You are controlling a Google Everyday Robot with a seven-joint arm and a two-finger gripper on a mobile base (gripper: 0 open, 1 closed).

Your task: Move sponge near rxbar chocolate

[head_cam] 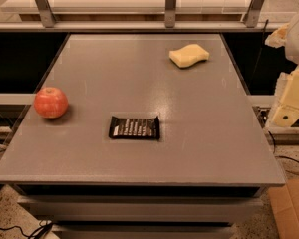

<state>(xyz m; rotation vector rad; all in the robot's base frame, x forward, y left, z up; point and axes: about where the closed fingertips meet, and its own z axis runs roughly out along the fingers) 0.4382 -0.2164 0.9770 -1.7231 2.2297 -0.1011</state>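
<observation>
At the far right of the worktop [204, 143]: your sponge [189, 55] lies flat near the back edge, with nothing touching it.
Near the front, about the middle: the chocolate bar [134, 127] lies flat with its lettering up, well apart from the sponge.
Left edge: an apple [50, 102] sits on its own, away from both and out of the likely path.
Claw [288, 106]: it hangs off the right side of the worktop, beyond the edge and holding nothing. You cannot tell whether it is open or closed.
Step in hand: by the look of it, you are at the very start. The reach for the sponge is not yet made.
Next move: bring the claw in over the right edge and up to the sponge, then take it across its narrow waist.
After that: carry it forward and left, and set it down just beside the bar without nudging the bar.
</observation>
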